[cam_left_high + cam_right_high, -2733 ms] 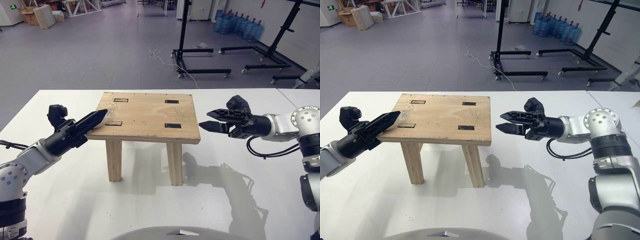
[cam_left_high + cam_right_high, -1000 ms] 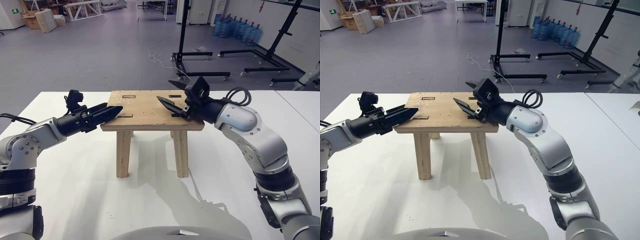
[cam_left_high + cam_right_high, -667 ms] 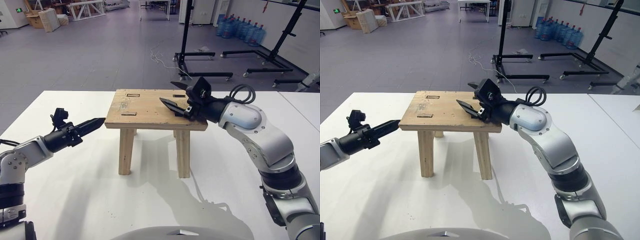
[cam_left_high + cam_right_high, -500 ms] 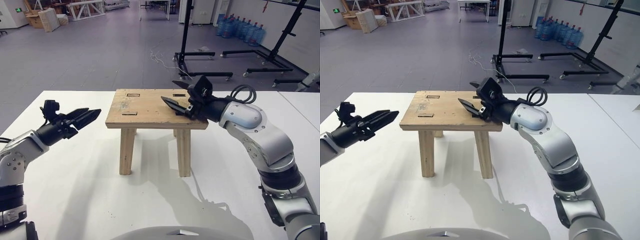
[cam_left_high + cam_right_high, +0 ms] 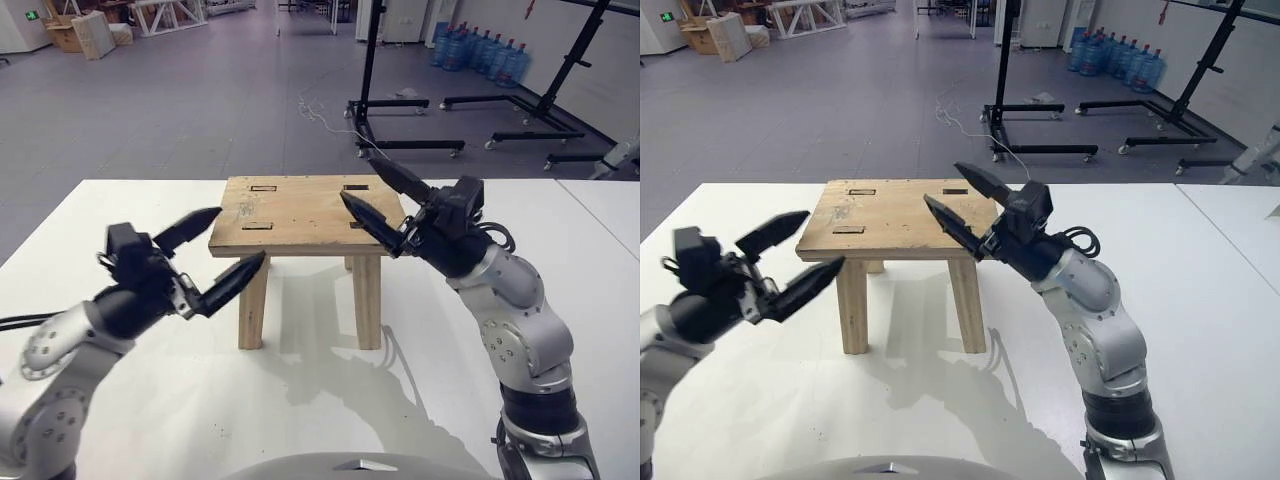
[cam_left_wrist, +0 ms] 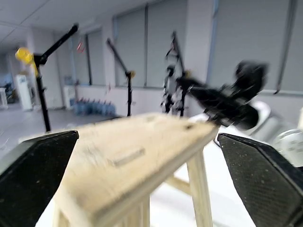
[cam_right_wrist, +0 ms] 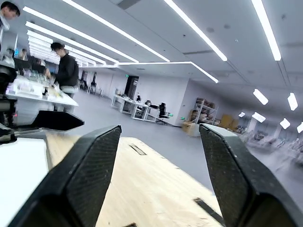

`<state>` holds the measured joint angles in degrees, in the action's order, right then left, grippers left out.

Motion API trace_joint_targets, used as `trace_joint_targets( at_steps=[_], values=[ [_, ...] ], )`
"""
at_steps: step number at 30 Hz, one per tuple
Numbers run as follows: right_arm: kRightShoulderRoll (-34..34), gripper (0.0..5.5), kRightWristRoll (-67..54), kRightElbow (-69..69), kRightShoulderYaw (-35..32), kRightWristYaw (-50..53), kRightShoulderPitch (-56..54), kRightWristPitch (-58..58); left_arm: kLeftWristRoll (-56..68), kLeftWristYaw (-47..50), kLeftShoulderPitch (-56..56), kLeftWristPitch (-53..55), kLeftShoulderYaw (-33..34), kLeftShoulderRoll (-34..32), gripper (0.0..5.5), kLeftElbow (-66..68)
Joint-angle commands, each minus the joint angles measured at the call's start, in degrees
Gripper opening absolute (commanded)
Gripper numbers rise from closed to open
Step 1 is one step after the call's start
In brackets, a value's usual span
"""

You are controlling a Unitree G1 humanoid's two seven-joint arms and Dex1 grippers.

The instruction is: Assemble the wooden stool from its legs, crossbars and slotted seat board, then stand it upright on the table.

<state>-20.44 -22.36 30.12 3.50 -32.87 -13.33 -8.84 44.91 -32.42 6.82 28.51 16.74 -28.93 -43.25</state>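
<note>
Right tool (image 5: 358,178) spread over upright stool (image 5: 290,205), its long side running left-right

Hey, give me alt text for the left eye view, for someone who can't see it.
An assembled wooden stool stands upright on a white table. The left gripper, open, hangs near the stool's left front corner, and the right gripper, also open, is poised over the right side of the stool's top.

Left arm (image 5: 70,340) and right arm (image 5: 510,285) extend forward, jaws of both gaping wide.
</note>
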Motion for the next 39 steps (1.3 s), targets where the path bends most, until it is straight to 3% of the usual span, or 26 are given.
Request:
trace_joint_targets(
  at_steps=[1, 7, 19, 23, 26, 31, 39],
  values=[
    [0.74, 3.06, 9.87, -7.96, 4.39, 0.69, 3.03, 8.94, -13.87, 5.11, -3.09, -5.94, -7.55, 2.43, 5.39, 7.28],
    [5.63, 3.06, 18.76, -19.20, 5.66, 7.56, -0.04, 19.07, -25.85, 8.20, -7.83, -13.98, -13.93, 5.94, 5.39, 19.17],
    [14.37, 3.06, 27.59, -40.82, 6.98, 18.51, -10.87, 32.19, -36.22, 16.48, -20.03, -23.45, -14.19, 11.81, 5.39, 36.22],
    [16.07, 3.06, 28.74, -36.03, 6.87, 21.47, -10.36, 34.47, -36.69, 17.69, -18.61, -23.42, -13.96, 12.94, 5.39, 34.74],
    [17.74, 3.06, 25.74, -28.72, 8.28, 20.59, -7.18, 31.22, -36.87, 19.41, -14.83, -23.29, -13.21, 13.98, 5.39, 29.56],
    [19.68, 3.06, 22.24, -23.66, 4.81, 23.80, -4.48, 24.55, -42.97, 26.48, -11.46, -26.42, -13.96, 17.41, 5.39, 19.90],
    [20.08, 3.06, 23.92, -24.51, 3.39, 27.08, -2.85, 23.44, -50.13, 31.29, -11.90, -31.13, -18.24, 21.68, 4.18, 19.81]
  ],
)
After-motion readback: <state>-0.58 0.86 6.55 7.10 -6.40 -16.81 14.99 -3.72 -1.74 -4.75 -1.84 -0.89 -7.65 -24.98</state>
